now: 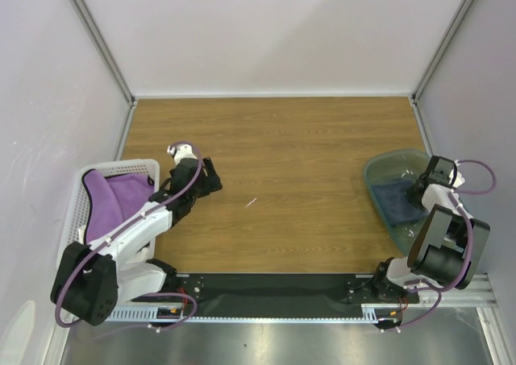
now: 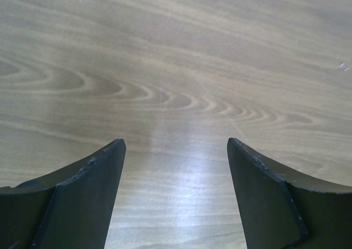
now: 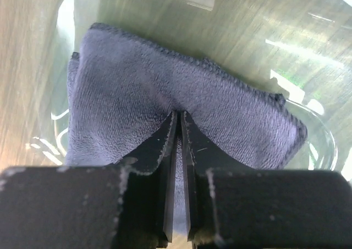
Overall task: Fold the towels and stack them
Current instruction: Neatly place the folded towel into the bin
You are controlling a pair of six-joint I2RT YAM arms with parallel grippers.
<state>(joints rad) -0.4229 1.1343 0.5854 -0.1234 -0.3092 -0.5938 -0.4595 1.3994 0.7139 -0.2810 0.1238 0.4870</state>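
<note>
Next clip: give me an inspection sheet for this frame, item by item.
Surface: wood-grain table.
Job's things: purple towel bunched in the white basket, left; navy towel in the teal bin, right; no white towel seen.
Clutter: one small pale speck mid-table.
Grippers: left gripper over bare wood, jaws open; right gripper in the bin, jaws shut on the navy towel.
Cables: purple cables looped along both arms.
Surroundings: plain white walls on three sides.

Overhead view, wrist close-ups, navy towel (image 3: 181, 89) shared

Robot lab test cell: white panel walls (image 1: 282, 35), alu frame posts (image 1: 97, 39), wood tabletop (image 1: 306, 139).
</note>
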